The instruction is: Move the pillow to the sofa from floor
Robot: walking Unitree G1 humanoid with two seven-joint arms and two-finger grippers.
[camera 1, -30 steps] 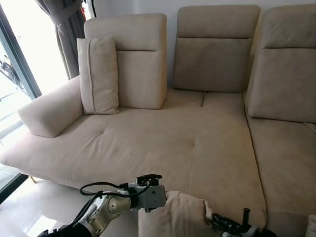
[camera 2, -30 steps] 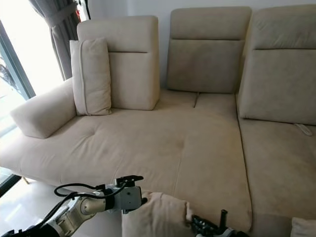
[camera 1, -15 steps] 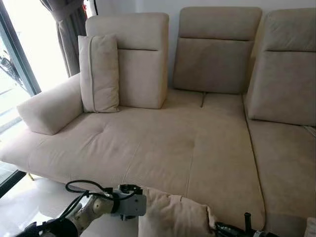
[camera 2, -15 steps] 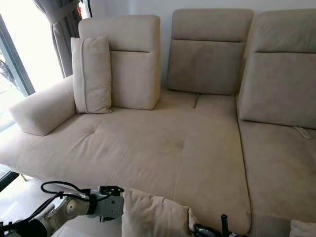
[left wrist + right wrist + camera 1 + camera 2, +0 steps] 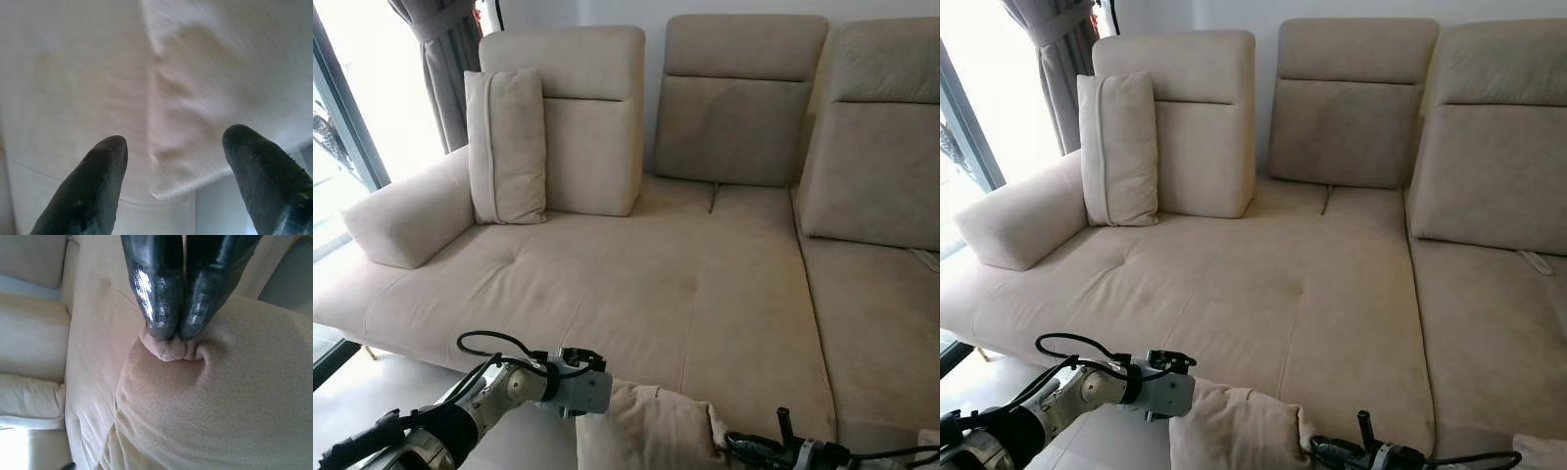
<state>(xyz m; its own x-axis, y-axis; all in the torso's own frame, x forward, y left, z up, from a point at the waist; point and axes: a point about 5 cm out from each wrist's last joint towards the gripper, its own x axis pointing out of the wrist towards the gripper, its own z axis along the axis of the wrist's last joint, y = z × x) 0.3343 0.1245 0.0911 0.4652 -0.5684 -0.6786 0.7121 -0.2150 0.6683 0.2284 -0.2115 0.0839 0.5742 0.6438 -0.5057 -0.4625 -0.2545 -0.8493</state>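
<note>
The pillow [image 5: 651, 431] is held at the sofa's [image 5: 636, 294] front edge, pinched by the closed right hand [image 5: 173, 335] with the left hand [image 5: 171, 161] spread wide beside it, and must next be carried onto the seat.

Matt beige suede-like cloth on sofa [image 5: 705, 294] and pillow [image 5: 220, 406], glossy black plastic fingers [image 5: 154, 289], silver metal left arm [image 5: 499, 392], shiny tiled floor [image 5: 352, 411].
</note>
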